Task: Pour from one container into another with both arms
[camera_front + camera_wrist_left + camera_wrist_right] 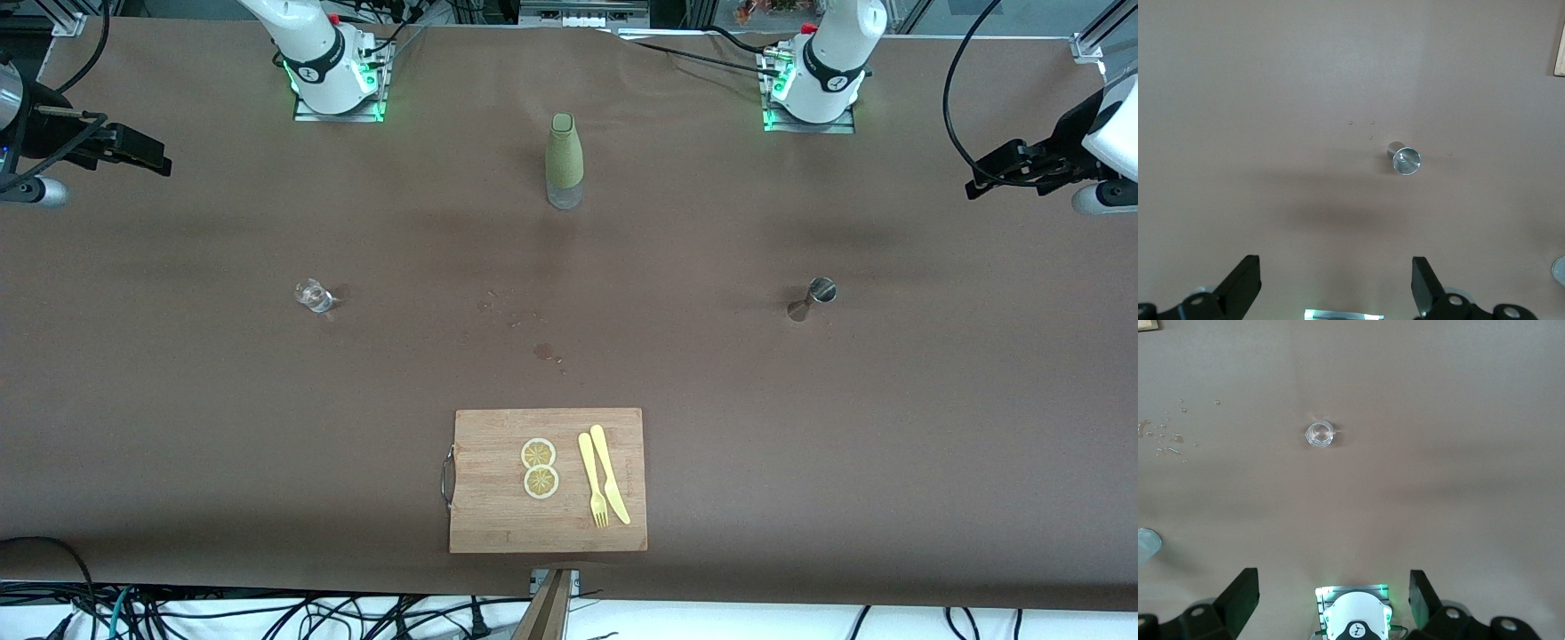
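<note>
Both arms waiting, jaws released.
I see the left gripper [1335, 293] over the table near the jigger [813, 298], the right gripper [1331, 603] near the glass [313, 295], both flanking the bottle [564, 162].

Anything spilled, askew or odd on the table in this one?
Yes: small wet spots on the brown table cover, between the green bottle and the cutting board. Glass and metal measuring cup stand upright.

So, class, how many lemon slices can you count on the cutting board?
2. Both lie on the cutting board, touching, beside the fork: one lemon slice farther from the front camera, the other lemon slice nearer. None looks hidden.
</note>
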You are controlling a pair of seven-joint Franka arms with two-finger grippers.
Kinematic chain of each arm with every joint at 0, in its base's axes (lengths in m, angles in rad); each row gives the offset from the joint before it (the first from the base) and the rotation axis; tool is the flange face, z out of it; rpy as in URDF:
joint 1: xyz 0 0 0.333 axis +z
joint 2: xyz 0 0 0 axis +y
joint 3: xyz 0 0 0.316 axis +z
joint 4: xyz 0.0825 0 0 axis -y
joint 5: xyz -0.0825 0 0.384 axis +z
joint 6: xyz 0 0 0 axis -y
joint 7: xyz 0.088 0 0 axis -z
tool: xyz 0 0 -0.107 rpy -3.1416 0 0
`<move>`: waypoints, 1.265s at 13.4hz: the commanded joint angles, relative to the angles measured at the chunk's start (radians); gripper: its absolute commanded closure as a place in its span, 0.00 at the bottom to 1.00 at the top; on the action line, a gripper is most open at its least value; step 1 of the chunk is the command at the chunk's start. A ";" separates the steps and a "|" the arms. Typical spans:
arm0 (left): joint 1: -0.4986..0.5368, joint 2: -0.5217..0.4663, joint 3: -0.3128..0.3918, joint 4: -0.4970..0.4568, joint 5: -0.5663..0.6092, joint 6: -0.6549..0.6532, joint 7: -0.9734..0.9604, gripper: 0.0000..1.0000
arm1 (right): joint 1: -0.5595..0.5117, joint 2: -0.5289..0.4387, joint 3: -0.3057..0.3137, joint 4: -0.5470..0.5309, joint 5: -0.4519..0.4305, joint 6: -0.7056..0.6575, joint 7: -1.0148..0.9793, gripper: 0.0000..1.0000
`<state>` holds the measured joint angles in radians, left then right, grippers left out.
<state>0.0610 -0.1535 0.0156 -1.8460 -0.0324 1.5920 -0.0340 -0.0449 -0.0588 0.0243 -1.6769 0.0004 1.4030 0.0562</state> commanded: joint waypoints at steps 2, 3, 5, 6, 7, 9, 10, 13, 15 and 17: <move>0.010 0.002 -0.006 0.019 0.006 0.003 0.011 0.00 | -0.006 0.007 0.000 0.023 0.015 -0.021 -0.021 0.00; 0.031 -0.001 -0.006 0.001 0.005 0.029 0.035 0.00 | -0.004 0.017 -0.001 0.028 0.015 -0.019 -0.018 0.00; 0.043 0.006 -0.005 -0.027 0.012 0.068 0.071 0.00 | -0.004 0.022 0.000 0.034 0.015 -0.022 -0.010 0.00; 0.054 0.009 -0.005 -0.044 0.020 0.101 0.072 0.00 | -0.006 0.037 -0.003 0.034 0.006 -0.024 -0.048 0.00; 0.068 0.012 -0.005 -0.068 0.022 0.143 0.075 0.00 | -0.012 0.048 -0.006 0.034 0.004 -0.035 -0.146 0.00; 0.080 0.015 -0.005 -0.113 0.069 0.215 0.110 0.00 | -0.018 0.057 -0.032 0.036 -0.005 -0.042 -0.335 0.00; 0.082 0.017 -0.005 -0.139 0.106 0.268 0.144 0.00 | -0.021 0.068 -0.036 0.034 -0.005 -0.042 -0.375 0.00; 0.129 0.054 -0.005 -0.165 0.115 0.368 0.276 0.00 | -0.033 0.088 -0.073 0.034 0.006 -0.029 -0.529 0.00; 0.160 0.084 -0.005 -0.185 0.115 0.449 0.386 0.00 | -0.033 0.103 -0.096 0.028 -0.002 -0.013 -0.692 0.00; 0.184 0.110 -0.005 -0.205 0.115 0.526 0.504 0.00 | -0.039 0.122 -0.115 0.022 0.003 0.046 -0.835 0.00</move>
<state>0.2176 -0.0632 0.0179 -2.0308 0.0601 2.0521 0.3595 -0.0767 0.0387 -0.0762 -1.6737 -0.0025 1.4224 -0.6460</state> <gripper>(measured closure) 0.000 0.000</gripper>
